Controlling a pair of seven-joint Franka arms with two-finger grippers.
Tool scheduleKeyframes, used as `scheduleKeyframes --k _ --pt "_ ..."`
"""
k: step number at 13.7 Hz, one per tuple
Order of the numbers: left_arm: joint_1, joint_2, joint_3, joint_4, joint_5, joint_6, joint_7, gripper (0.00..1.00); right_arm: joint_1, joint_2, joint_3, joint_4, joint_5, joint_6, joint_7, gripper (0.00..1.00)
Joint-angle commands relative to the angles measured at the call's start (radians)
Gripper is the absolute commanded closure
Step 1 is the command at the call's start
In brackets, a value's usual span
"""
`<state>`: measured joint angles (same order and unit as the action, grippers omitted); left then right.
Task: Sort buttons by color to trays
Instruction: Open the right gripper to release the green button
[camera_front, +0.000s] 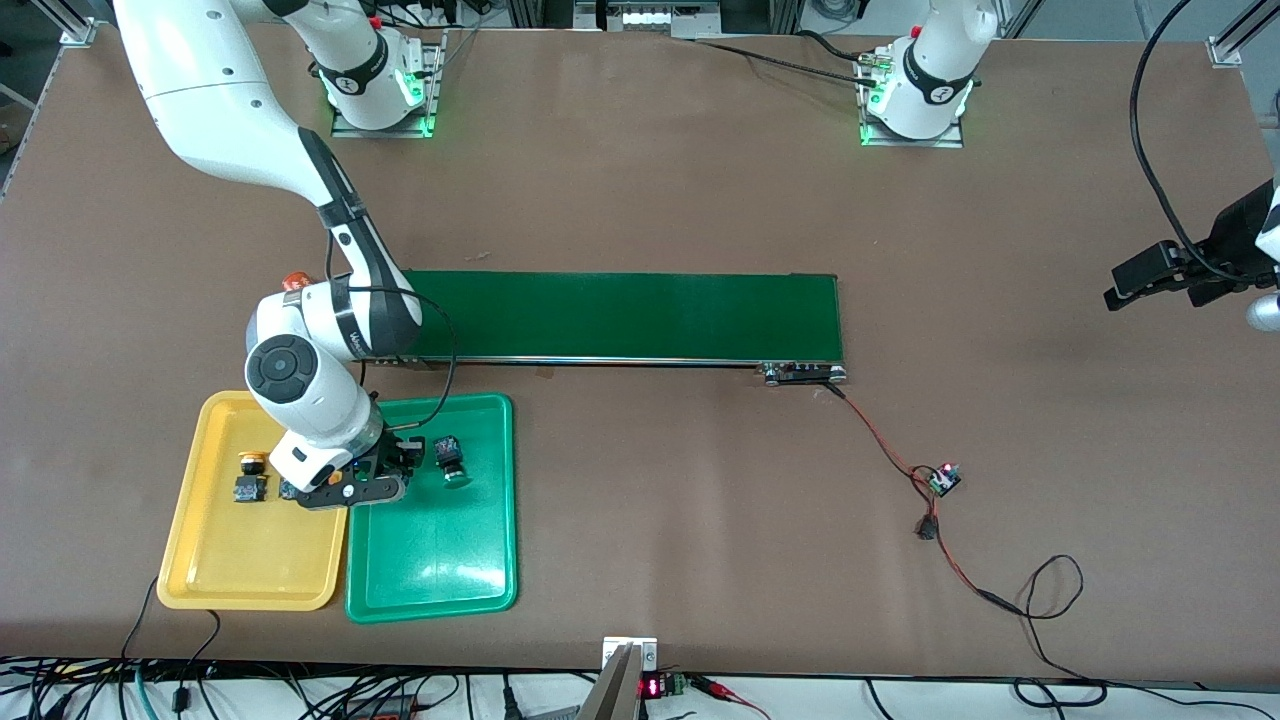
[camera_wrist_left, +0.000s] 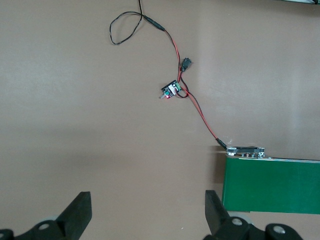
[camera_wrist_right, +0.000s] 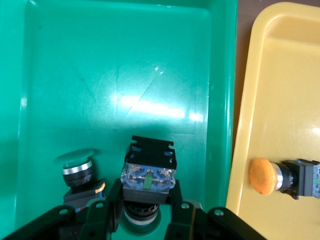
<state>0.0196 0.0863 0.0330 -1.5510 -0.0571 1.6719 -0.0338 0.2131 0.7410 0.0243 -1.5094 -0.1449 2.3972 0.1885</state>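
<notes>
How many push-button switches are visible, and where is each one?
4. Two buttons lie in the yellow tray: one, another. One green-capped button lies in the green tray. The right gripper holds another over that tray.

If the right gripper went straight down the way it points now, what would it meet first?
Probably the green tray's floor: the right gripper, shut on a green button, points down into it, beside another green button. Height is unclear.
</notes>
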Motion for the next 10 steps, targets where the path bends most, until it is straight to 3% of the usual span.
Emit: scheduleKeyframes --k 1,3,10 --pt "0.003 -0.005 -0.001 -0.006 -0.020 0.009 0.012 0.00 0.003 0.012 0.002 0.020 -0.009 0.026 0.006 0.69" --pt "0.003 -0.006 -0.007 -0.008 -0.009 0.015 0.014 0.00 0.005 0.012 0.002 0.018 -0.009 0.028 0.025 0.00" --pt "-0.007 -0.023 -0.047 -0.020 0.025 0.045 0.012 0.00 0.003 -0.027 0.000 0.006 -0.009 -0.027 0.014 0.00"
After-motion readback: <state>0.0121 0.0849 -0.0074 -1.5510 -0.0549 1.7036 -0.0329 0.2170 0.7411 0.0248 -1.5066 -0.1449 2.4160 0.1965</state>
